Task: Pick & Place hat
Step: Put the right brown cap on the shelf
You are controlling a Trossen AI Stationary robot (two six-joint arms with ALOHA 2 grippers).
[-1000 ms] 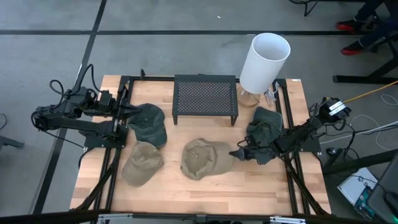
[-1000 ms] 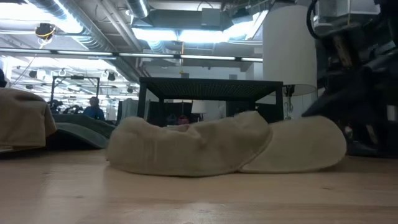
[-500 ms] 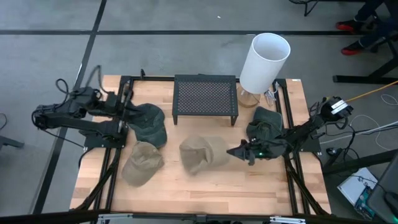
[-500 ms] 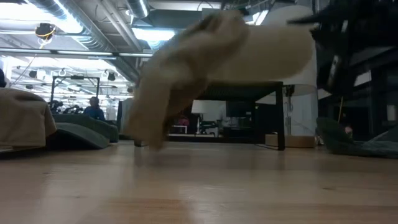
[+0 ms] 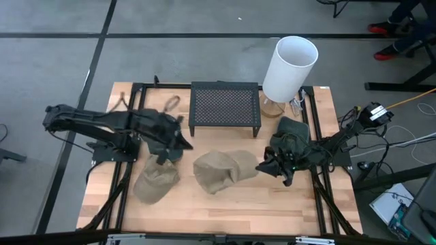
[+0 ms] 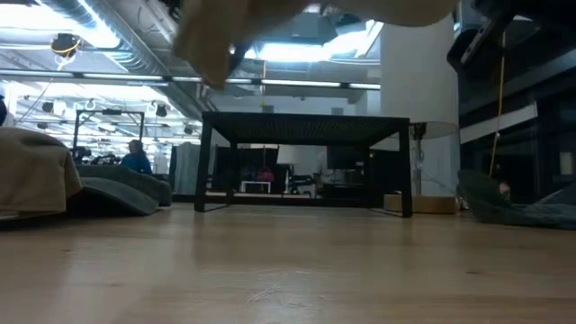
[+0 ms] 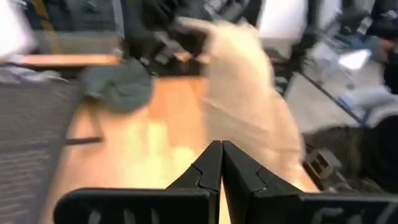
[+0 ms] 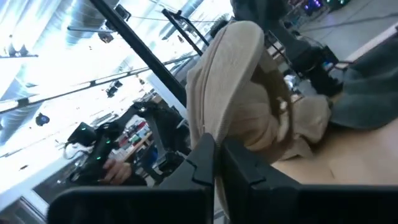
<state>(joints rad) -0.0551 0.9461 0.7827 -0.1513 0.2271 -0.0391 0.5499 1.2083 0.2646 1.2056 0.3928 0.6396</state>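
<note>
Grey workshop floor surrounds a pale wooden tabletop [image 5: 225,204] that carries a black mesh stand [image 5: 225,107] at its far middle and a white cylinder lamp shade [image 5: 290,67] just to the right of that stand.

Lifted off the wood near the middle of the tabletop is the tan hat [image 5: 223,170], held at its right edge by the right hand [image 5: 267,168], whose fingers are pinched tight on the hat's cloth. In the right wrist view the tan hat [image 8: 239,99] hangs draped beyond the two dark fingers [image 8: 202,158], which press close together on its fabric. In the low view only the underside of this hat [image 6: 297,13] shows along the upper edge, clear of the tabletop [image 6: 288,270], with the black stand [image 6: 306,162] behind it.

A dark green hat [image 5: 291,136] lies on the right side of the tabletop, under the right arm. Another dark green hat [image 5: 163,139] lies on the left side, beside the stand, with the left hand [image 5: 178,141] over its right edge. In the left wrist view that hand's fingers [image 7: 211,165] meet tip to tip with nothing between them, and the lifted tan hat [image 7: 245,112] shows ahead of them. A second tan hat [image 5: 155,180] rests on the wood near the front left, touching the dark green one.
</note>
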